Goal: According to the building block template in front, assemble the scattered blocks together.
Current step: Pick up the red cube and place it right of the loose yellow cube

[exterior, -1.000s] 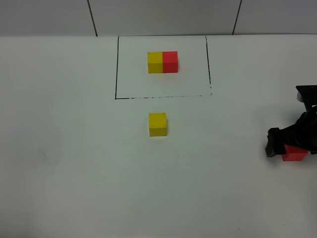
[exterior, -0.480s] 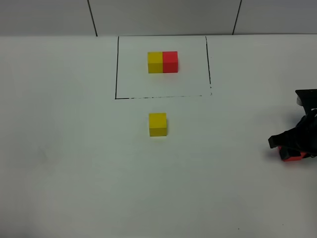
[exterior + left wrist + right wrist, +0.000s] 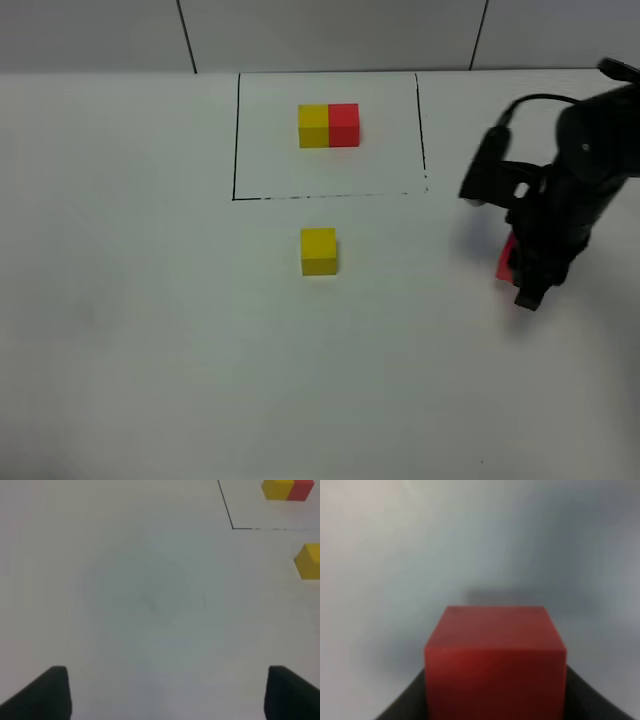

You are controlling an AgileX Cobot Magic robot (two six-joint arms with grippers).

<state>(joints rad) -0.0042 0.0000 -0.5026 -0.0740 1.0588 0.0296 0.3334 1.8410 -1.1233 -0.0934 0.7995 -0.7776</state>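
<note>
Template (image 3: 328,125) runs left-right, yellow end left; right fingers (image 3: 530,288) clamp red cube (image 3: 495,665).

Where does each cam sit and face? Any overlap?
Exterior high: mounted high, looking down on the table; shows right arm, right gripper shut on the red cube.
Left wrist: on its arm, looking across the table; open left gripper shows.
Right wrist: on the right arm, close on the red cube; dark gripper edges show.
Shared: exterior and left wrist both see the yellow cube and framed pair.
</note>
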